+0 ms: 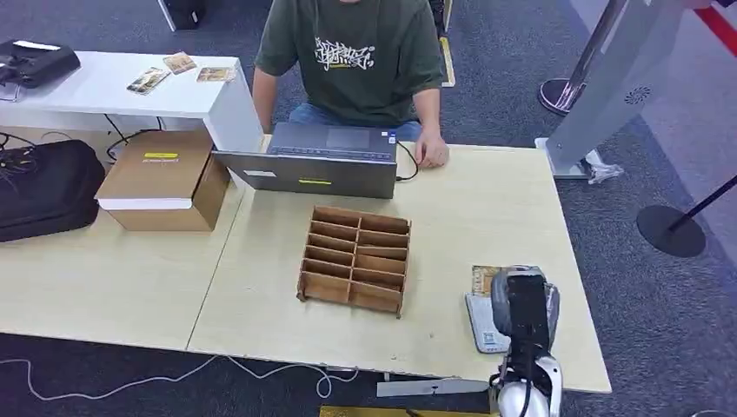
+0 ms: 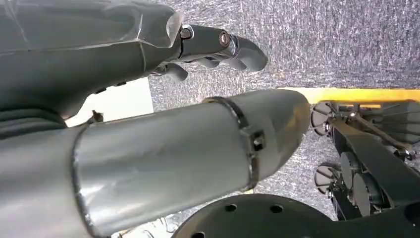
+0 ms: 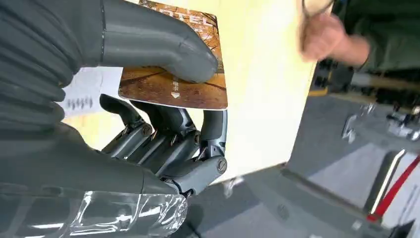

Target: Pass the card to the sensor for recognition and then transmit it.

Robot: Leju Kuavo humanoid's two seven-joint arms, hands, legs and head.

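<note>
From the head view, the right hand [image 1: 524, 308] is hovering over the near right corner of the pale surface [image 1: 487, 208], directly above a flat grey sensor [image 1: 480, 323] lying there. The card [image 1: 482, 279] is peeking out past the hand, probably being held low so the sensor can read it. A person [image 1: 352, 52] is sitting across the surface behind a laptop [image 1: 313, 161], with a wooden divider tray [image 1: 355, 258] standing between; the hand is covering part of the sensor.

In the left wrist view, the left hand [image 2: 208, 44] is hanging over carpet, its fingers [image 2: 247, 52] loosely apart and grasping nothing.

In the right wrist view, the thumb [image 3: 163, 49] is pressing on the card's printed face while the fingers [image 3: 168, 134] are supporting it from beneath, a flat pinch keeping it level. The card's lettering is partly cut off, and the person's hand [image 3: 324, 37] is blurred.
</note>
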